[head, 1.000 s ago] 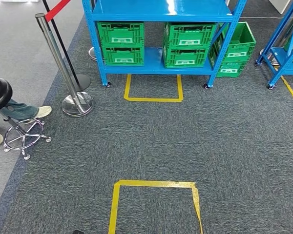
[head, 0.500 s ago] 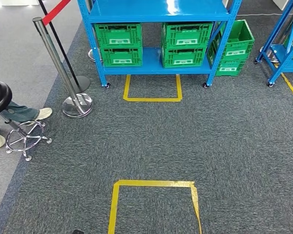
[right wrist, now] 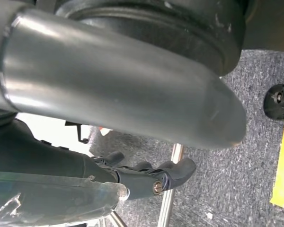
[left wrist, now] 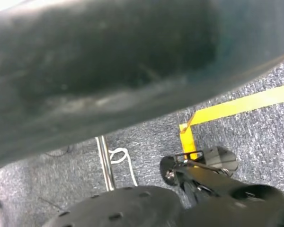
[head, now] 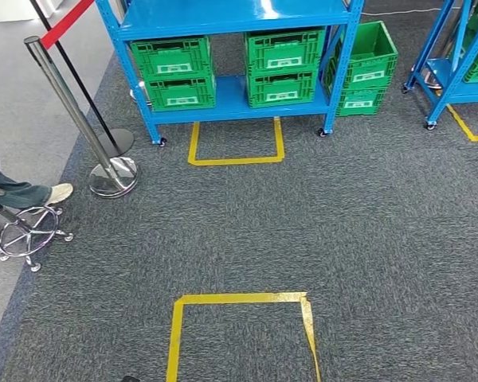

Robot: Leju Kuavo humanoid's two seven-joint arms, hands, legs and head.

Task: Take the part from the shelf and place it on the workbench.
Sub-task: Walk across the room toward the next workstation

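Note:
A blue shelf [head: 237, 16] stands ahead across the grey carpet. Its lower level carries stacked green crates at the left [head: 174, 72] and at the right [head: 283, 64]; what lies inside them is hidden. No part is distinguishable on it from here. Both my arms hang at my sides. The dark fingers of my left hand [left wrist: 201, 170] lie loosely out over the carpet with nothing in them. My right hand [right wrist: 151, 179] also has its fingers stretched out and bare.
A yellow taped square [head: 235, 159] marks the floor before the shelf, another [head: 240, 299] lies near me. More green crates [head: 362, 68] sit on the floor at the shelf's right. A stanchion [head: 74, 111], a stool [head: 29, 231] and a person's shoe [head: 59, 192] are left; a second blue shelf [head: 459, 48] is right.
The whole picture has shifted left, so the camera has moved: shelf, stanchion and stool now sit further left. Nothing in the scene itself has moved.

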